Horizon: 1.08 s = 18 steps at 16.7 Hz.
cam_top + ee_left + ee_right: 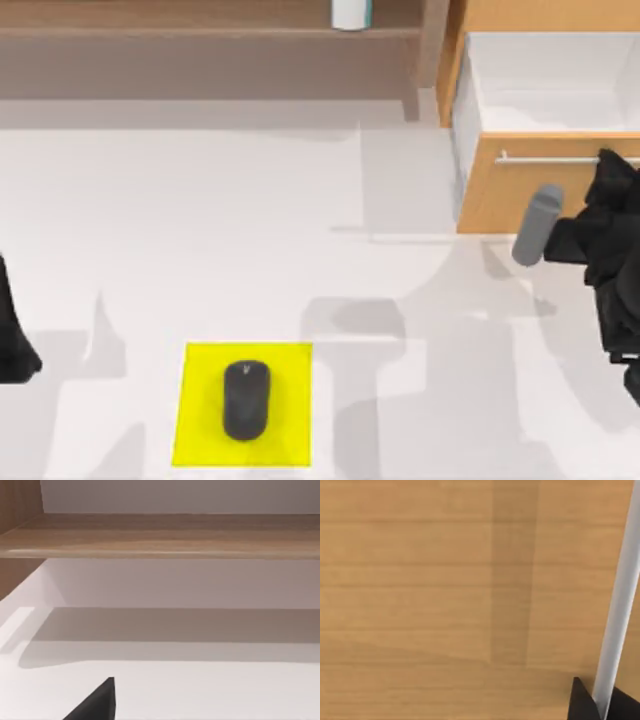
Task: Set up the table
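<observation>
white and very wide, the table [200,230] fills most of the top view, and it is smooth and flat. along its far edge runs a long light-brown wooden shelf [180,40], and a small white thing [351,14] stands on it. the left wrist view looks at this shelf [160,535] from low over the table [200,690].

at the far right stands an orange-brown drawer cabinet [530,190]. its drawer is pulled out and is white inside. a thin silver handle [545,158] runs across the drawer front.

my right arm is at the right side, and my right gripper [600,170] is partway along that handle. in the right wrist view the handle [620,610] sits between two dark fingertips [582,702], so the fingers look clamped on it, though i see just their tips.

my left arm is parked at the left edge. its left gripper [15,340] is a dark shape, and i cannot tell how its fingers are.

near the front lies a yellow mat [200,405], with a black mouse [245,400] on it.
</observation>
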Available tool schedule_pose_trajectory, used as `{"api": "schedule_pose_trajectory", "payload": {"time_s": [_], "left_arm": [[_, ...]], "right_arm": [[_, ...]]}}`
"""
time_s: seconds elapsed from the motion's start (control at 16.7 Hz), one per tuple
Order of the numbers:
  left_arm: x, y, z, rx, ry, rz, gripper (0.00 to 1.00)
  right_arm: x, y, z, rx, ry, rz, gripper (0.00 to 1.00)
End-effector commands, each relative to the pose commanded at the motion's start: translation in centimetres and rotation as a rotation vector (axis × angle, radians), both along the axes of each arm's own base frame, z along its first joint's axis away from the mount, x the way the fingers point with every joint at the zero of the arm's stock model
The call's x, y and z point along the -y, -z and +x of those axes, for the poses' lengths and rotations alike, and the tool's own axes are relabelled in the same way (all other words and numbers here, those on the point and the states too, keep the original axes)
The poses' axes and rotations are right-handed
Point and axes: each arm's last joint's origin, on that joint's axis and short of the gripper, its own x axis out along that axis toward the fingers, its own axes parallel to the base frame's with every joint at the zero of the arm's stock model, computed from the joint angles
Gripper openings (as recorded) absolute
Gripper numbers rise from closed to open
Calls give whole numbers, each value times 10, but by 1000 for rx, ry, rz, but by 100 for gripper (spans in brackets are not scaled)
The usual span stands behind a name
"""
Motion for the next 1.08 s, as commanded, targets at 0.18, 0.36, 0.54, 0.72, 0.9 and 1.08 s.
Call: {"api": "schedule_pose_trajectory", "payload": {"time_s": [0.18, 0.36, 0.54, 0.72, 0.9, 1.08], "left_arm": [[0, 0, 0, 0, 0, 0, 100], [0, 0, 0, 0, 0, 0, 100], [0, 0, 0, 0, 0, 0, 100], [0, 0, 0, 0, 0, 0, 100], [0, 0, 0, 0, 0, 0, 100], [0, 0, 0, 0, 0, 0, 100]], "right_arm": [[0, -1, 27, 4, -3, 0, 0], [1, 0, 36, -2, -4, -2, 0], [0, 0, 35, -5, -5, 0, 0], [1, 1, 51, -7, 1, 0, 0], [0, -1, 79, 3, -4, 2, 0], [1, -1, 96, -3, -6, 1, 0]]}}
